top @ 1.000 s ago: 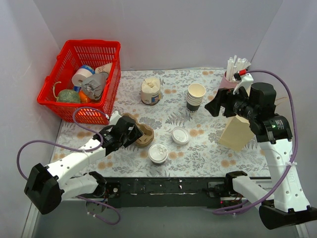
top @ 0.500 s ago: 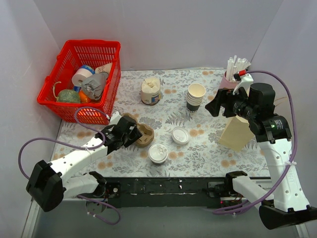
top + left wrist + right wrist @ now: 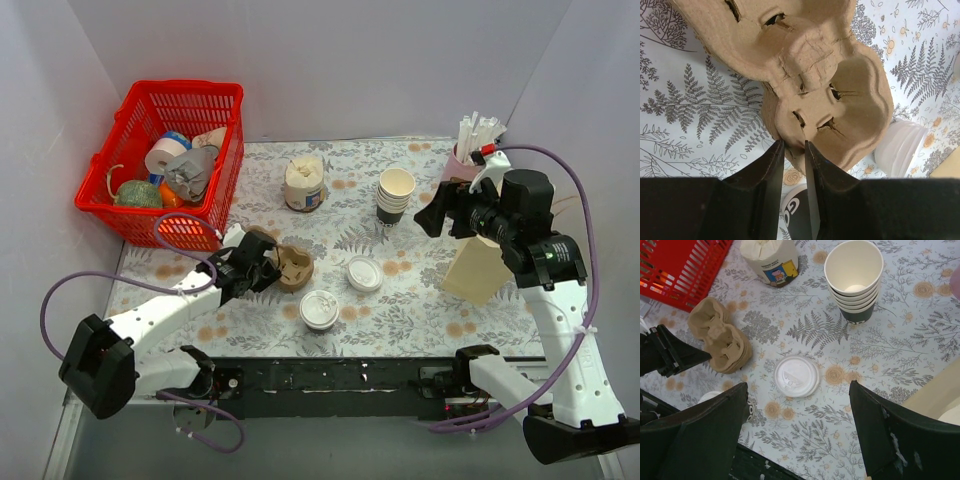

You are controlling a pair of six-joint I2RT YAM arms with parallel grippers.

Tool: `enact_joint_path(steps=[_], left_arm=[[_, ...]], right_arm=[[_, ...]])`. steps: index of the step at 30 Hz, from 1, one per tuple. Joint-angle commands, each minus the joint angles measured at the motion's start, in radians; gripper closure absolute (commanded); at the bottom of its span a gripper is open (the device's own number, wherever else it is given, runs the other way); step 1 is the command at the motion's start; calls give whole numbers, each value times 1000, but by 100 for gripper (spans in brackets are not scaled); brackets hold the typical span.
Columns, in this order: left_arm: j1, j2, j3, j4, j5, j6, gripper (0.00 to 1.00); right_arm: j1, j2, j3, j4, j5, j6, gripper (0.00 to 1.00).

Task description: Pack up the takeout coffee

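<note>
The takeout coffee point(image 3: 320, 310), a small white lidded cup, stands near the table's front edge. In the left wrist view a dark strip of it shows low between the fingers point(image 3: 791, 212). In the right wrist view it peeks out beside the left finger point(image 3: 709, 396). My left gripper point(image 3: 262, 268) point(image 3: 794, 146) is shut on the near rim of a brown cardboard cup carrier point(image 3: 293, 268) point(image 3: 840, 100), just left of the coffee. My right gripper point(image 3: 440, 210) point(image 3: 797, 385) hangs open high over the table's right side, holding nothing.
A loose white lid point(image 3: 364, 273) point(image 3: 796, 376) lies right of the carrier. Behind it stand stacked lidless cups point(image 3: 396, 194), a cream jar point(image 3: 304, 183) and a red basket point(image 3: 165, 160) of odds and ends. A brown paper bag point(image 3: 478, 268) and a straw holder point(image 3: 468, 150) are at right.
My left jaws have closed on the carrier's rim, and the carrier has tipped and turned a little. The right arm has not moved.
</note>
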Motion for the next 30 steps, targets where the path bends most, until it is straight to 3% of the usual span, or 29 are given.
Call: enact_joint_path(steps=[1,5,14,17,22,25,30], left_arm=[[20,39,35,-41,19,35,78],[22,53,49,-62,25,34,100],[22,-33,86,-94,74,75,100],[25,-68,92,-103,90,73,100],[26,-114,89,-116,94,46,100],[28,-116,71,-97,116,20,100],[28,-108,61,-57,139,-9,100]], right_arm=[[-6,-31,-17,38,5,-2,10],[-4,-40,-37,48,-15,0,10],[8,-8,-86,46,-128,-19,15],[63,24,-129,77,-165,-6,16],[381,125,-161,194,12,24,17],[534,203,-176,299,34,9,20],[694,365,-98,400,58,-79,20]])
